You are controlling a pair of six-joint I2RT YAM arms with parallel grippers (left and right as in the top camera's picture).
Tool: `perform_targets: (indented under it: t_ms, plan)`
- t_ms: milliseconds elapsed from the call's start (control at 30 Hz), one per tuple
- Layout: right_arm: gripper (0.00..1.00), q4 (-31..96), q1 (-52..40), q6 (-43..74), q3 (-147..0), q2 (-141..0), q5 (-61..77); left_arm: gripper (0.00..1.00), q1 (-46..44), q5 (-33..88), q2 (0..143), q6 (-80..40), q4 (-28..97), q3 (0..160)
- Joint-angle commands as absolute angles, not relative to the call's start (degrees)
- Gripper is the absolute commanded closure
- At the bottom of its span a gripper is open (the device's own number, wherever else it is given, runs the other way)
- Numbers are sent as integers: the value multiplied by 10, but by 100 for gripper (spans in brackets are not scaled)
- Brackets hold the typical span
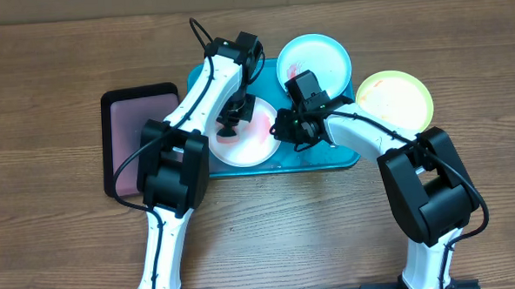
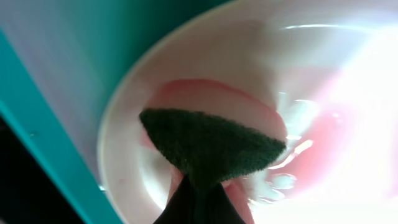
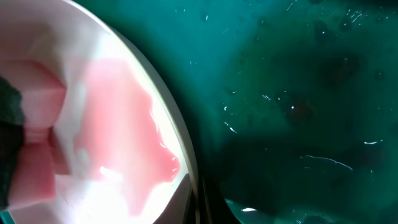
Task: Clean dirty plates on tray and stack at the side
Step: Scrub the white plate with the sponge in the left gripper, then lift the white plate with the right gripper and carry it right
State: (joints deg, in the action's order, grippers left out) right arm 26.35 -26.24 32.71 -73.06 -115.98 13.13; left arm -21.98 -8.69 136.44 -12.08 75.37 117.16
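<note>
- On the near-left part of the large turquoise rectangular plastic tray (image 1: 323, 159) lies the white round plastic plate (image 1: 249, 149), flat, its pale centre washed with a watery pink-red smear.
- It looks light, stiff and thin-walled. Wet as it is, it is probably slippery and would likely skate across the wet tray floor if rubbed without a hold.
- Its raised rim is the sensible place to take it, pinched from the side, since the slick centre offers nothing to grasp.
- The right gripper (image 1: 285, 130) sits at the plate's right rim with its jaws closed, apparently clamped on that rim to steady the plate.
- The left gripper (image 1: 232, 121) is closed on a dark green scouring pad (image 2: 211, 143), which is over the plate's left part, left of the smear. The pad looks soft and yielding.
- The light blue round plastic plate (image 1: 319, 59) rests at the tray's far-right corner and carries red marks.
- The yellow-green round plastic plate (image 1: 399, 99) lies just right of the tray with a faint red streak. Whether it touches the tray cannot be told.
- A smaller black tray with a pinkish inside (image 1: 135, 124) sits on the wooden table (image 1: 62, 48), just left of the turquoise tray.
</note>
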Motion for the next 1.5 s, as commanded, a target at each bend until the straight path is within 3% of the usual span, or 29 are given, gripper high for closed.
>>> perform_targets:
  t_ms: [0,167,300,500,967,1133,1467]
  plan:
    - [96,266,-262,317,-735,-1162,127,96,-206,-138,1375,-155,755,1176]
    - [96,265,-262,317,-735,-1162,127,96,-205,-147,1375,-239,747,1155]
    - [96,265,-262,317,-735,-1162,127,96,-216,-56,1375,-243,778,1140]
    - [96,265,-262,317,-735,-1162,140,96,-230,82,1371,-151,814,1147]
    - [96,343,-262,270,-777,-1143,147,96,-138,97,1334,-143,897,1404]
    - [96,457,-273,265,-839,-1068,-30,96,-111,88,1334,-143,898,1393]
    - [96,525,-395,266,-850,-991,-440,96,-113,67,1334,-152,853,1309]
